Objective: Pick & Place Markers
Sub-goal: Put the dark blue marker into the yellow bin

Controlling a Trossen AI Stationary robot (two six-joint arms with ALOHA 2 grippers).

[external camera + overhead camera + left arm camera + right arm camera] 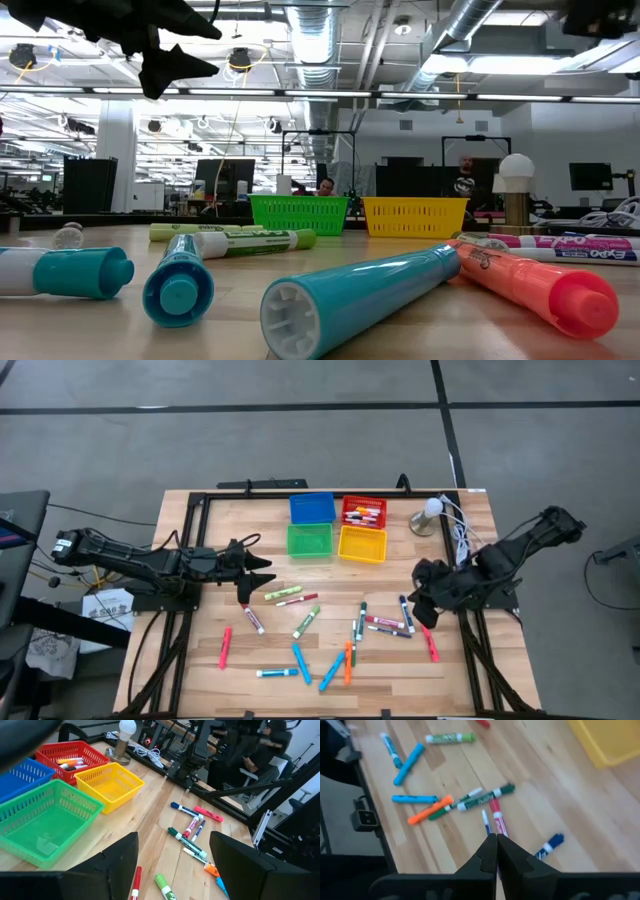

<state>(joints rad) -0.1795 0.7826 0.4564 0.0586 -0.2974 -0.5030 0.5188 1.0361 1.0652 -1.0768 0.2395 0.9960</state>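
My left gripper (262, 570) wide, empty; light-green marker (283, 593) just ahead-below, long axis crosswise; left arm nearer. Right gripper (418, 600) shut.

The high view looked straight down on the whole surface (200, 520) from well above. The low view sat at surface level, very near the closest markers (350, 300), and faced across toward the green bin (298, 214), the yellow bin (415, 216) and the room behind. The left wrist view looked forward and down over the bins and the far scatter of markers. The right wrist view looked down from close above. All four views shared the markers; all four shared the yellow bin.
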